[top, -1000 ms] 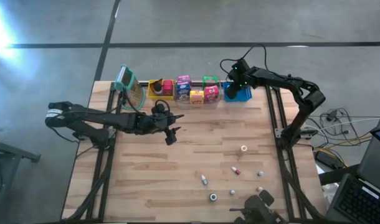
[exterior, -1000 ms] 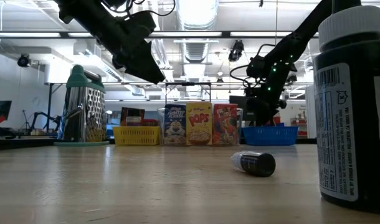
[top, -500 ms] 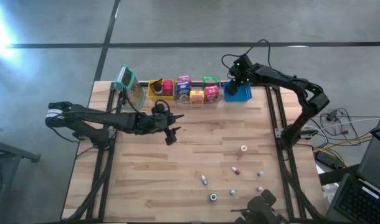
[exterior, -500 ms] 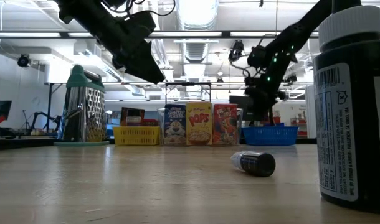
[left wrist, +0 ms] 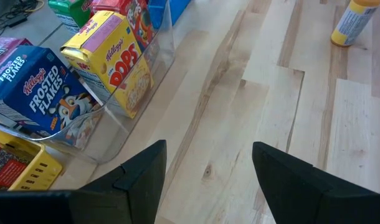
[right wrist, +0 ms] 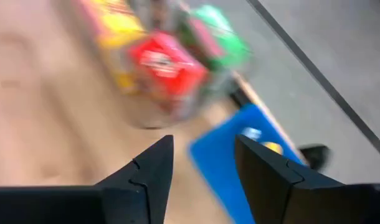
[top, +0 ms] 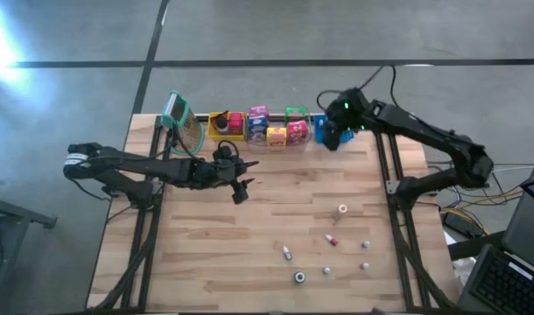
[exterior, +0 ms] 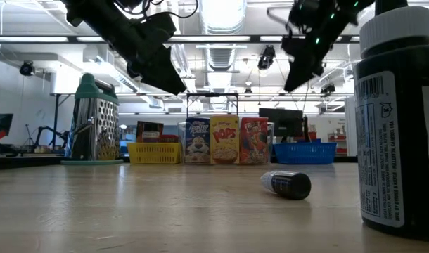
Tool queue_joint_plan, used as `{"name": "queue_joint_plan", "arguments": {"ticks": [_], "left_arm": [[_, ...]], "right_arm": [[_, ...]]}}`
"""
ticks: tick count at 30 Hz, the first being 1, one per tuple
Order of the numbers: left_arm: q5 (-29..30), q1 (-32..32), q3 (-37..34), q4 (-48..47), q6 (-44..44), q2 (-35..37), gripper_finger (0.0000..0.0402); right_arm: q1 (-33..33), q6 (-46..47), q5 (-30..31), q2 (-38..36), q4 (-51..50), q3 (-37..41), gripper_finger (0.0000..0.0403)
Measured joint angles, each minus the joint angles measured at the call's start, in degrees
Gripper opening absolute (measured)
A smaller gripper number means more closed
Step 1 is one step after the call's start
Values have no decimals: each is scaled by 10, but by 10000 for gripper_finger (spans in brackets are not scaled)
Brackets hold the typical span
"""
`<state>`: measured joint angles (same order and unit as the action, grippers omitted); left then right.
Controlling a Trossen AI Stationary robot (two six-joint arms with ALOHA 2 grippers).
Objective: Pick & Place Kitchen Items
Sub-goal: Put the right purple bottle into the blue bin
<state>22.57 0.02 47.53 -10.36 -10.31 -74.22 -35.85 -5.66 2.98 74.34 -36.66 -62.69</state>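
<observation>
— What can we not make out from above?

— The small items scattered on the near right of the table are too tiny to name, and the right gripper covers most of the blue bin.

— And in the right wrist view?

— We get smeared colour only: a red box, something green behind it, and two specks in the blue bin (one pale, one yellow) that we cannot identify.

— The low view?

— The big dark bottle is cut by the right edge, and the lying bottle shows no readable label.

— The left wrist view?

— The yellow bin and a yellow bottle run off the edges.
</observation>
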Motion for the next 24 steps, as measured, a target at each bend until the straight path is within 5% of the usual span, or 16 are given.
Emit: {"name": "queue_joint_plan", "arguments": {"ticks": [9, 16, 24], "left_arm": [[0, 0, 0, 0, 0, 0, 243], [0, 0, 0, 0, 0, 0, 243], [0, 0, 0, 0, 0, 0, 243]], "right_arm": [[213, 94, 0, -90, 0, 44, 130], [380, 168, 41, -74, 1, 55, 113], [535, 354, 118, -48, -160, 39, 99]]}}
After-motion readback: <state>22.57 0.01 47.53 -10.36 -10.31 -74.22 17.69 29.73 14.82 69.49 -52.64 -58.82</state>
